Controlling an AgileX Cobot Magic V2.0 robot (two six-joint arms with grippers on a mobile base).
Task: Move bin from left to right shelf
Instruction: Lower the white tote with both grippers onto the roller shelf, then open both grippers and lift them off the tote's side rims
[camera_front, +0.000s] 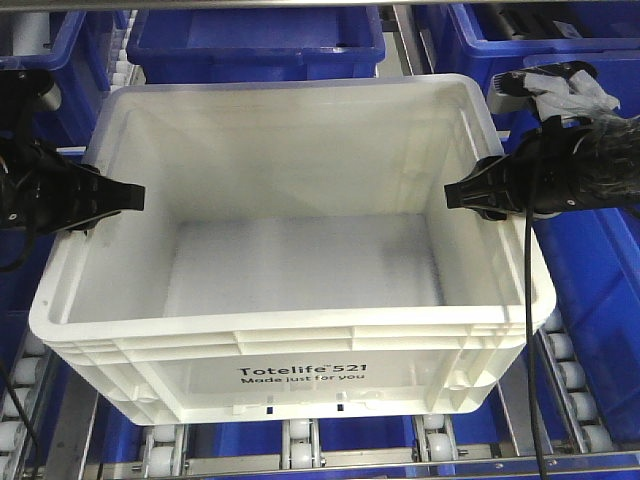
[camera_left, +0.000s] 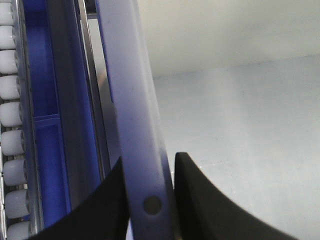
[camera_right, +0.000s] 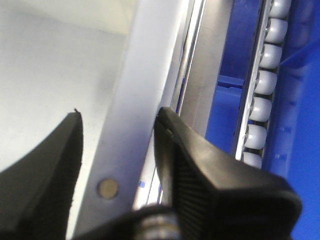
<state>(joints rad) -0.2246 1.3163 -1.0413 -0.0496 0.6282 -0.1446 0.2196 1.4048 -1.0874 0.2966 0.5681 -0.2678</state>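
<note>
The bin (camera_front: 300, 270), a big white tote printed "Totelife 521", fills the middle of the front view over the shelf rollers. My left gripper (camera_front: 128, 197) straddles its left rim (camera_left: 132, 100); both black fingers (camera_left: 192, 200) press against the rim's two edges. My right gripper (camera_front: 462, 193) straddles the right rim (camera_right: 135, 120). Its outer finger (camera_right: 185, 155) touches the rim's outer edge. Its inner finger (camera_right: 45, 160) stands off the rim, with a thin white strip showing between them.
Dark blue bins (camera_front: 255, 40) stand behind and to both sides of the white bin. White rollers (camera_front: 300, 445) on metal rails run under it. Further roller rows (camera_left: 11, 105) (camera_right: 262, 100) lie just outside each rim.
</note>
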